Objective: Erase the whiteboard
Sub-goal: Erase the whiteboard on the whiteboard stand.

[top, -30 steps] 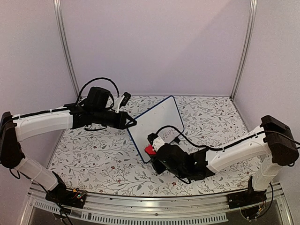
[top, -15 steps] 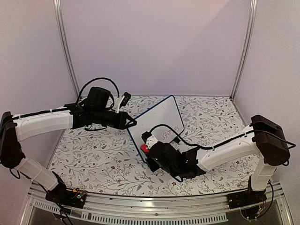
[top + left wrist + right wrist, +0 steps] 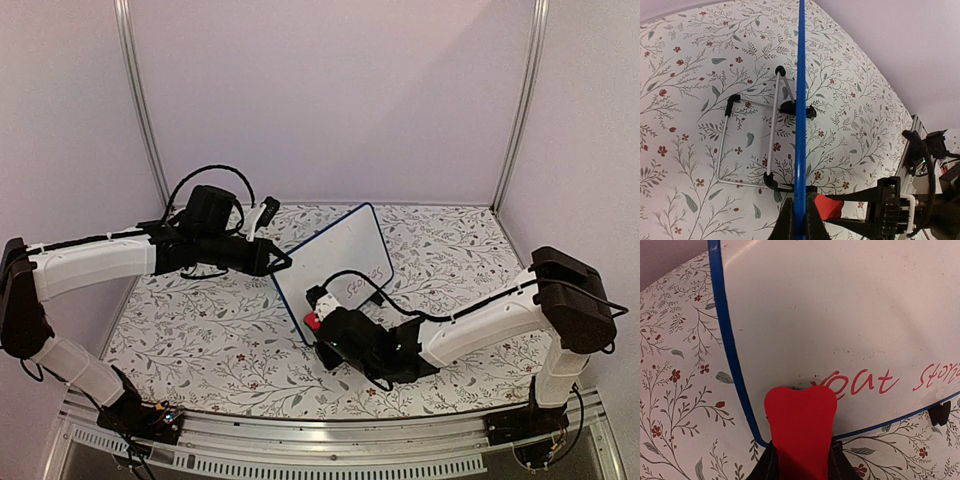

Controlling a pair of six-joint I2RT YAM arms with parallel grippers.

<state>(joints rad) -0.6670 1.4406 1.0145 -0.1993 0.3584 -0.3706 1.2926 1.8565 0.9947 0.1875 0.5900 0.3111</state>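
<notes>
Whiteboard [image 3: 340, 255], a small glossy white rectangular board w/ thin dark-blue rim and rounded corners, stands tilted near mid-table in the top view. The table [image 3: 200, 330] has a pale cloth printed w/ grey leaves and red flowers. The black two-finger left gripper [image 3: 285, 262] is pinched tight on the board's left rim. The right gripper [image 3: 317, 320] sits low at the board's near-left corner, clamped on a small red block eraser [image 3: 313, 321]. Red handwriting [image 3: 362, 283] runs along the lower part of the board face.

Left wrist view: whiteboard [image 3: 800, 100] is seen edge-on, just a blue line up the frame. The left gripper [image 3: 800, 222] is narrow, fingers [image 3: 788, 222] either side of the rim and touching it. Left of the line, a thin silver wire stand [image 3: 747, 145] w/ black end caps lies on the cloth, and a black clip foot [image 3: 790, 107] sits at the rim. Right of the line is the red block eraser [image 3: 827, 207].

Right wrist view: whiteboard [image 3: 840, 305] fills most of the frame. The right gripper [image 3: 801, 462] holds the red block eraser [image 3: 800, 420] btwn its fingers [image 3: 767, 465]. The eraser's tip meets the board face near the lower-left corner, at the first letter of the red handwriting [image 3: 860, 382]. A clip foot [image 3: 940, 412] shows on the lower rim at far right.
</notes>
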